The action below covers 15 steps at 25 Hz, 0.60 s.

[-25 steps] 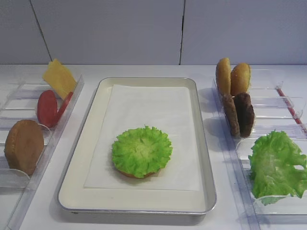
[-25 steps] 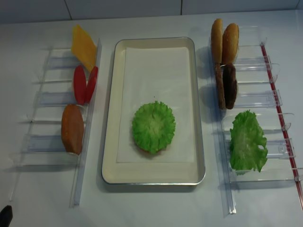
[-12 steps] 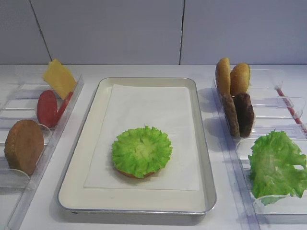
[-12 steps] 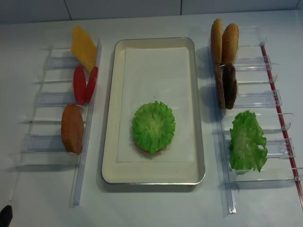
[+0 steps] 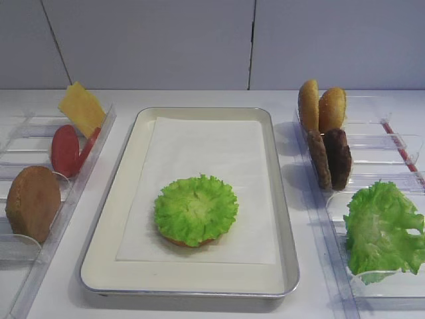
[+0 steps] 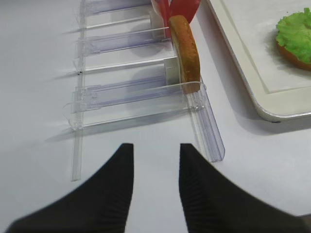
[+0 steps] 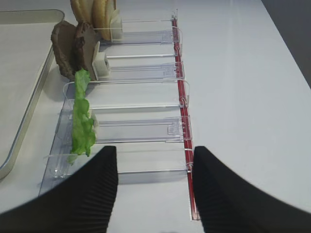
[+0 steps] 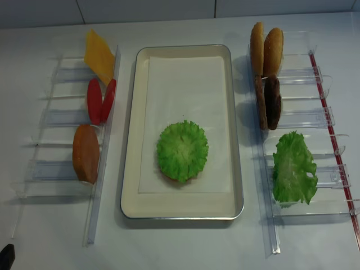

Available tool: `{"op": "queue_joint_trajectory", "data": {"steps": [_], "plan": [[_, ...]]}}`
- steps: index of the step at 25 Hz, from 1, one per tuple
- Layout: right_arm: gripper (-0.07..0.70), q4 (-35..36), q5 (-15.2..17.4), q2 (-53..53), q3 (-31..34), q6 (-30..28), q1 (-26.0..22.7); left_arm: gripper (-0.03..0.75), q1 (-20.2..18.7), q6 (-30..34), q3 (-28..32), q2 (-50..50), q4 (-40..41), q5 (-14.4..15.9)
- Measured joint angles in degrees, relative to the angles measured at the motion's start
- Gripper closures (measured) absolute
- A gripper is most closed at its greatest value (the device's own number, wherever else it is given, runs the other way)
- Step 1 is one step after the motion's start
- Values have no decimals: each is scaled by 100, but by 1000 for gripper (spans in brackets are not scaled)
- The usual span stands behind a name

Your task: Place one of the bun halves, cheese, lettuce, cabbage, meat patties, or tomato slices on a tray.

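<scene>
Your right gripper (image 7: 154,187) stands with its two black ribbed fingers (image 7: 97,189) parted and nothing between them, hovering over the near end of the clear plastic bin rack (image 7: 146,128). Your left gripper (image 6: 155,187) is likewise released, jaws apart and empty, above bare white table (image 6: 39,121).

Just ahead and left of the right gripper, the big lumpy green leaf (image 7: 82,119) stands on edge in its bin. Beyond it: two dark brown rough round meat patties (image 7: 73,46), then two golden-brown round bun halves (image 7: 95,12), all upright.

Ahead of the left gripper, a third golden-brown bun half (image 6: 187,51) stands in the nearest bin of the left clear rack (image 6: 126,92); the thin red round tomato slices (image 6: 177,7) sit behind it. The thin yellow square cheese slice (image 8: 99,56) leans at the far end.

Between the racks lies the large cream rectangular metal tray (image 8: 130,169) with white paper sheet (image 8: 185,90). The round frilly bright green lettuce (image 8: 182,149) rests on the paper in the tray's near half, on a bun of which only the edge shows.
</scene>
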Motion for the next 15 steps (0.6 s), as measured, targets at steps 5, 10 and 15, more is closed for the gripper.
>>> {"op": "queue_joint_trajectory", "data": {"steps": [5,10,15], "plan": [[252,0,0,0,0,-10,0,501,0,0,0,0,0,0],[252,0,-11,0,0,-10,0,501,0,0,0,0,0,0],[252,0,-14,0,0,-10,0,501,0,0,0,0,0,0]]}}
